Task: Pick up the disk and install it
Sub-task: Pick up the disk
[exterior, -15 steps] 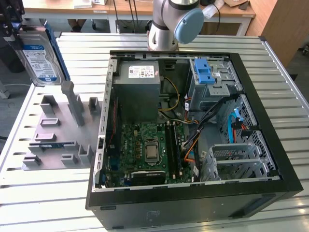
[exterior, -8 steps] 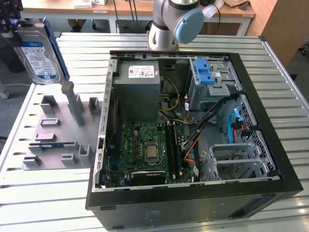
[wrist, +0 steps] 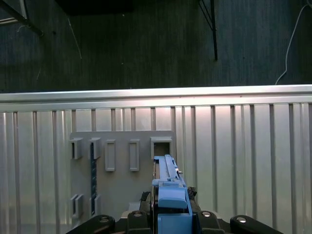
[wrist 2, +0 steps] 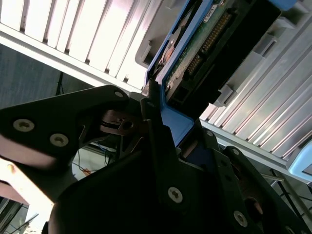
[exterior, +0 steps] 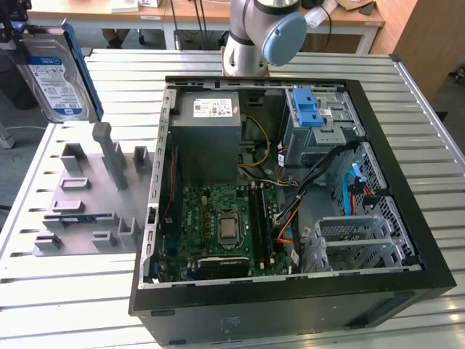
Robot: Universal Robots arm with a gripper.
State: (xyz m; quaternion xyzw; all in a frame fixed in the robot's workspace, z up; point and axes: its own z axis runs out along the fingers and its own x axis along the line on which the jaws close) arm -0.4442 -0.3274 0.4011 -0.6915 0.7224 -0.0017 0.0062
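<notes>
We see the disk (exterior: 55,73) up in the air at the far left of the exterior view, standing on edge with its labelled face toward the camera and its blue frame along the edges. Its long axis runs roughly up and down, tilted a little. It hangs clear above the grey holder (exterior: 91,196) on the slatted table (exterior: 73,309) and touches none of its posts.

In the second wrist view the gripper (wrist 2: 170,122) is clamped on the disk (wrist 2: 204,44). Its dark fingers (wrist 2: 152,114) press the blue frame at one end, and the circuit-board side of the disk faces this camera. In the first wrist view the disk (wrist: 169,192) reaches straight away from the fingers toward the holder (wrist: 122,146) below. We judge that the disk hangs lengthwise beneath the grip, not across it.

The open computer case (exterior: 290,313) lies to the exterior view's right of the disk, just beside the holder. Inside it, a grey drive cage (exterior: 356,240) sits at the near right corner, well apart from the disk. A blue latch piece (exterior: 309,109) sits at the far right. The arm (exterior: 251,43) rises from behind the case's far wall. By our reading the disk is picked up but not yet installed, and the whole width of the case lies between it and the cage.
</notes>
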